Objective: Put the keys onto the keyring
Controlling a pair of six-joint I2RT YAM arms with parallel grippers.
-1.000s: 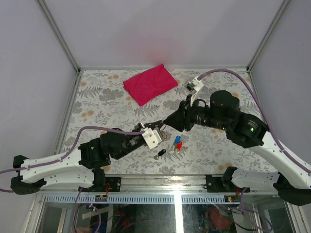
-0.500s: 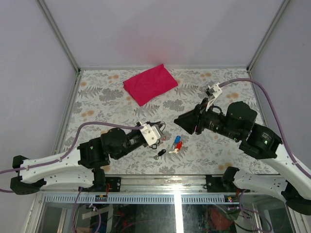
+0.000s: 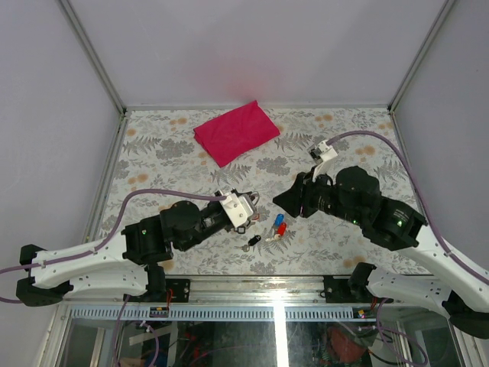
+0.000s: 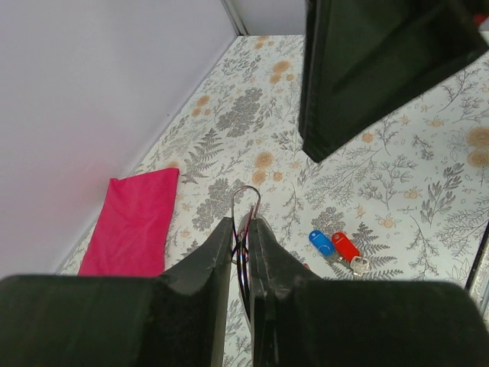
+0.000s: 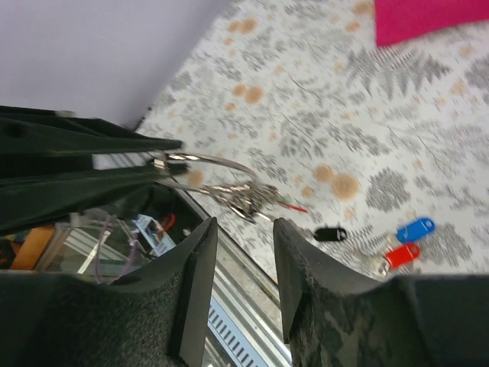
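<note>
You will find your left pincer [image 4: 242,223] closed almost to touching, nipping the thin wire of the keyring [image 5: 244,196] just below centre of the overhead view; the ring loops out past the fingertips, and in the right wrist view its small bunch hangs clear of the worktop [image 3: 153,153]. Your right pincer [image 3: 281,200] sits just to the right of it, pointing left toward the ring; its jaws stand partly apart and hold nothing, with the ring's bunch showing just beyond the gap between them.

The two loose keys lie on the worktop at lower centre of the overhead view, below the gap between the two pincers; the blue-headed key [image 3: 278,220] sits just above the red-headed key [image 3: 282,228], side by side and very close, though I cannot tell whether they touch; neither is on the ring. A single black-headed key [image 3: 252,241] lies just to their lower left. The magenta cloth [image 3: 235,132] lies flat at upper centre, well apart from everything else.
</note>
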